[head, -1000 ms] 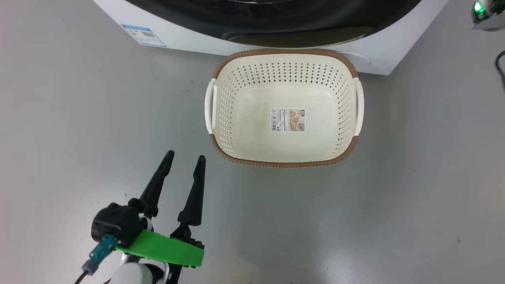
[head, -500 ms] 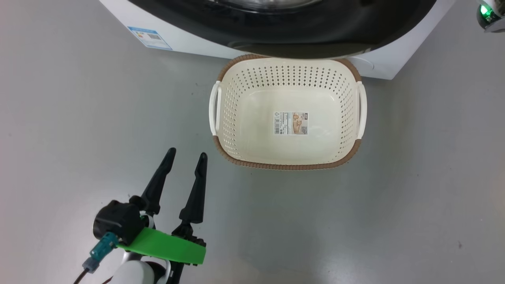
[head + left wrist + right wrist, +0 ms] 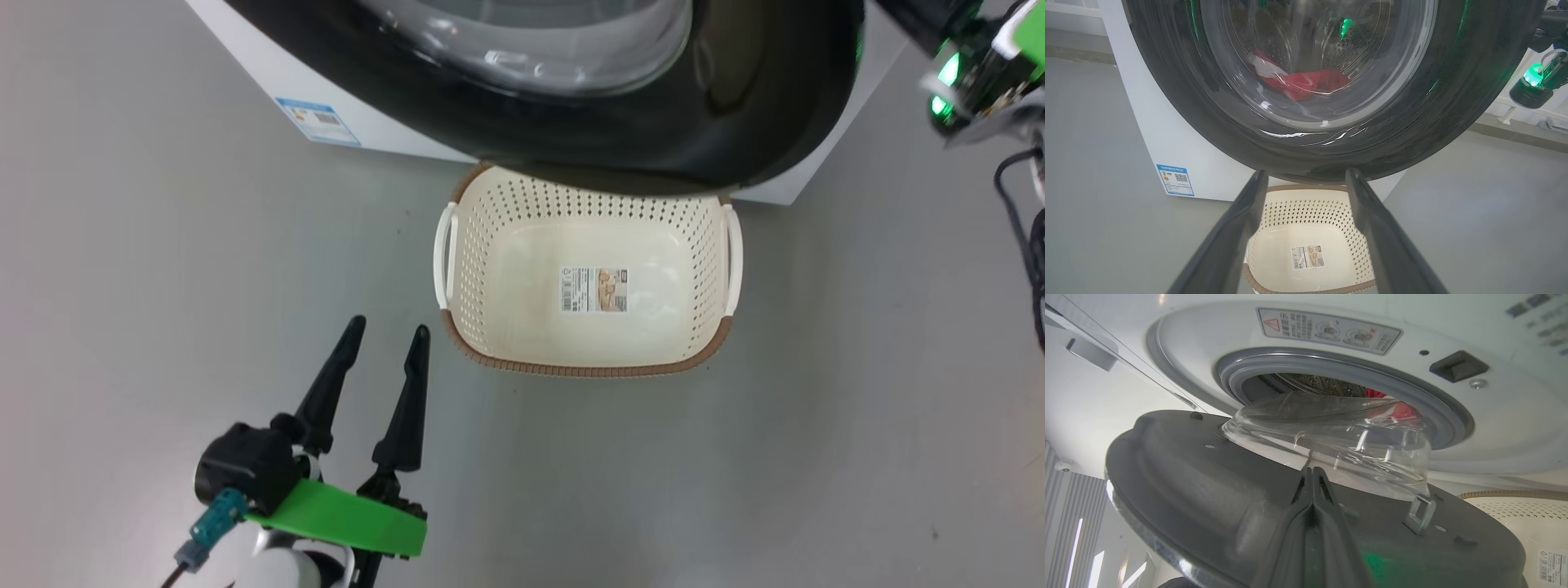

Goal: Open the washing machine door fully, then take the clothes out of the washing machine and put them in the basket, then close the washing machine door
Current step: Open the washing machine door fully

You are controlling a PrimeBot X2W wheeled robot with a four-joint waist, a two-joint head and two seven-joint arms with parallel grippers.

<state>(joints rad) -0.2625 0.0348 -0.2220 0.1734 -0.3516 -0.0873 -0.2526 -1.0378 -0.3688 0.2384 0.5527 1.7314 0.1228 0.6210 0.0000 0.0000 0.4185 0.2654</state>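
While the washing machine door (image 3: 653, 139) stands swung partway off its opening, the clothes (image 3: 1306, 83) lie inside the perforated drum (image 3: 1306, 381), a red-and-white bundle seen through the door's glass bowl in the left wrist view. In the head view the basket (image 3: 584, 370) sits on the grey floor (image 3: 816, 408) at the centre, with just a paper label (image 3: 594, 290) on its bottom. The door's black rim overhangs its 12 o'clock edge. The washing machine (image 3: 269, 73) rises at 11 o'clock, a blue label (image 3: 318, 121) near its lower corner. At 7 o'clock from the basket hovers the left tool (image 3: 388, 327), fingers apart with nothing between them. The right tool (image 3: 1312, 475) has its fingers pressed together, tips close to the door's inner face beside the glass bowl.
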